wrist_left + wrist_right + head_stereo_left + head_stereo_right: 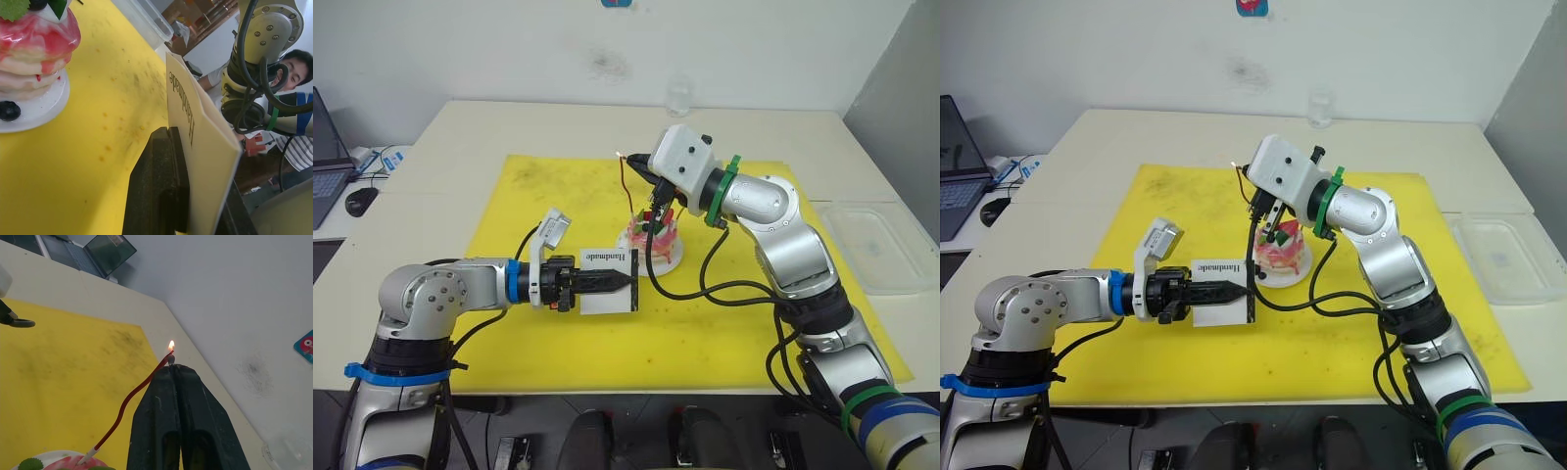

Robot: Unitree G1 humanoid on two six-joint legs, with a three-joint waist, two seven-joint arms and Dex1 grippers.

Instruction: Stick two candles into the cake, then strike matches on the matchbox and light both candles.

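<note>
Your right gripper [172, 368] is pressed together on a match [171, 359], its tip touching the lit tip of the dark red candle [128, 400], which stands in the cake [1282, 251] at the yellow mat's [1087, 352] centre. Your left gripper [1237, 290] pinches the matchbox [1221, 292] just beside the cake, at its 8 o'clock.

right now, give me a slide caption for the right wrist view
Right gripper holds a burning match at the tip of the thin dark red candle standing in the pink-frosted cake.
</note>
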